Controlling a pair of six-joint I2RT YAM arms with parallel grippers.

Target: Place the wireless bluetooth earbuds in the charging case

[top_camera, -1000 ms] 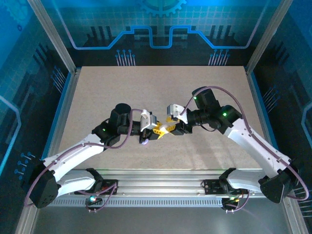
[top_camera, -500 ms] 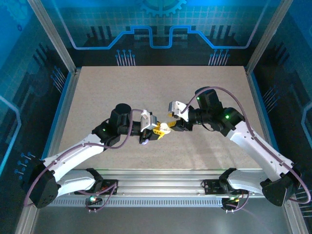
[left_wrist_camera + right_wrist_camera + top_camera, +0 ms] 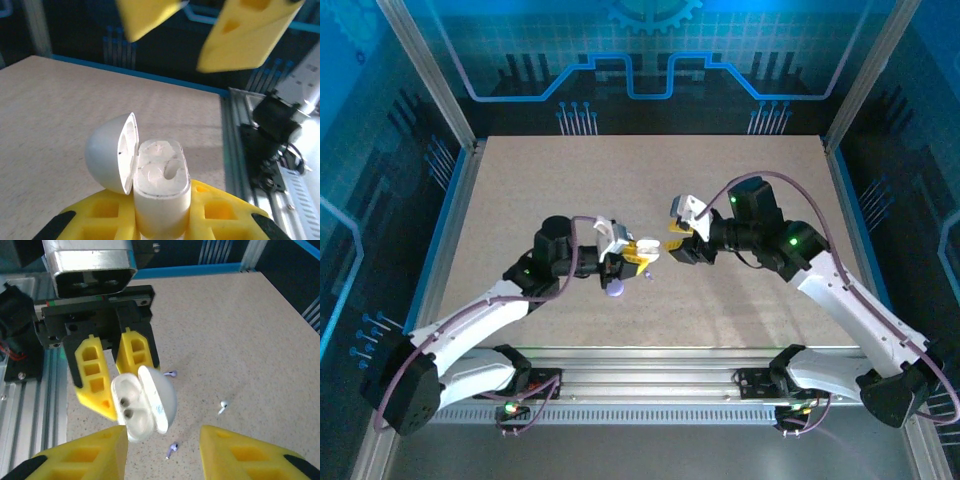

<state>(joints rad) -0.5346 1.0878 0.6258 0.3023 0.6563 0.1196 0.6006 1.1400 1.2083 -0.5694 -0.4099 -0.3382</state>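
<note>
**A:** What are we seeing with the left jaws here?

**B:** They're clamped tight on the lower body of the white rounded plastic charging case (image 3: 132, 412), holding it up off the beige speckled tabletop (image 3: 235, 315). Its domed white lid (image 3: 109, 156) hangs open to one side, and we can see two dark sockets inside.

**A:** And the right jaws?

**B:** Parted, with nothing in them. They face the case from just across and aren't touching it.

**A:** Earbuds?

**B:** Loose on the tabletop below. We spot a tiny purple earbud (image 3: 171, 373) just beside the left jaws and a second purple earbud (image 3: 173, 449) under the gap of the right jaws. A tiny white earbud (image 3: 222, 406) lies off to one side of the right jaws.
</note>
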